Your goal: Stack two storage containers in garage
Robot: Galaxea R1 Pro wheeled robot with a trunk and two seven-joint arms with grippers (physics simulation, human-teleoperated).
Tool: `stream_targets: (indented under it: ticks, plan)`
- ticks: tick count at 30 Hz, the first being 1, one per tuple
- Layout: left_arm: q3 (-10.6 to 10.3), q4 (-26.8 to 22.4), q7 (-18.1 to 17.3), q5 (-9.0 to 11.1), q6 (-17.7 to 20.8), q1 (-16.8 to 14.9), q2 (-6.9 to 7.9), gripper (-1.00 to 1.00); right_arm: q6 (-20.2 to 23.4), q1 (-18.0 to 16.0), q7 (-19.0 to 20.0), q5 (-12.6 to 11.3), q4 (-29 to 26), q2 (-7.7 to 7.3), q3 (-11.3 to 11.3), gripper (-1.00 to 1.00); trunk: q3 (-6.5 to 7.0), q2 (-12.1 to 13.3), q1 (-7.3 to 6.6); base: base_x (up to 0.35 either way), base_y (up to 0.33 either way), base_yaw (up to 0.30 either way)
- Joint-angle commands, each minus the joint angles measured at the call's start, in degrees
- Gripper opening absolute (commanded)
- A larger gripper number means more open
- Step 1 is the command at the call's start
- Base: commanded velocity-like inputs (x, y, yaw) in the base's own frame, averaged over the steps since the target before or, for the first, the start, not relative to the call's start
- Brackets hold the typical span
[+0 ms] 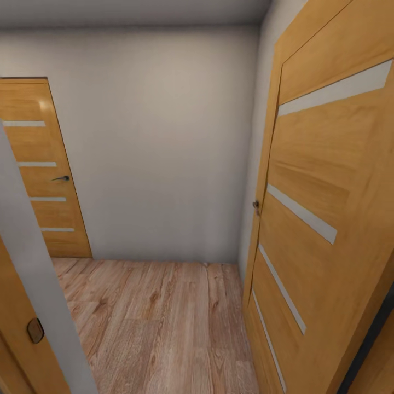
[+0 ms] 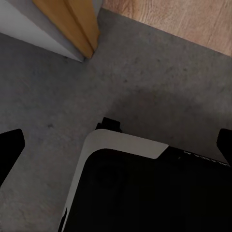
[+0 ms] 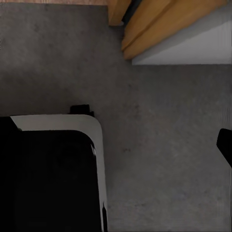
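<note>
Grey concrete floor (image 2: 58, 111) lies under both wrist cameras, meeting wood planking (image 1: 164, 323) at a door threshold. Head view: an open wooden door (image 1: 323, 219) fills the right of the frame, a closed door (image 1: 44, 169) stands at centre left, a plain wall (image 1: 164, 142) between. Left gripper (image 2: 116, 145): dark fingertips at the frame's two edges, spread wide, nothing held. Right gripper: one fingertip (image 3: 224, 145) at the right edge; aperture cannot be told. No storage container appears, so its bearing from either arm cannot be judged
</note>
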Motion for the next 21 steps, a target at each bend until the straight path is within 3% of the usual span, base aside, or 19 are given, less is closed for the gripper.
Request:
stream_targets:
  ticks: [1, 5, 9, 21]
  plan:
    - [-0.11, 0.03, 0.1, 0.2, -0.16, -0.04, -0.01, 1.0, -0.35, -0.08, -0.06, -0.26, 0.18, 0.03, 0.5, 1.0, -0.09, -0.06, 0.01, 0.0, 0.0, 0.0]
    - [-0.13, 0.01, 0.1, 0.14, -0.16, -0.04, -0.06, 1.0, -0.35, -0.08, -0.08, 1.01, 0.18, 0.17, 0.44, 1.0, -0.09, -0.06, 0.01, 0.0, 0.0, 0.0]
    - [-0.07, -0.04, 0.1, 0.15, -0.16, -0.04, -0.1, 1.0, -0.35, -0.08, -0.1, 1.28, 0.19, 1.23, 0.42, 1.0, -0.09, -0.06, 0.01, 0.0, 0.0, 0.0]
    - [-0.07, -0.01, 0.1, 0.14, -0.16, -0.04, -0.1, 1.0, -0.35, -0.08, -0.14, 1.29, 0.19, 1.13, 0.42, 1.0, -0.09, -0.06, 0.01, 0.0, 0.0, 0.055]
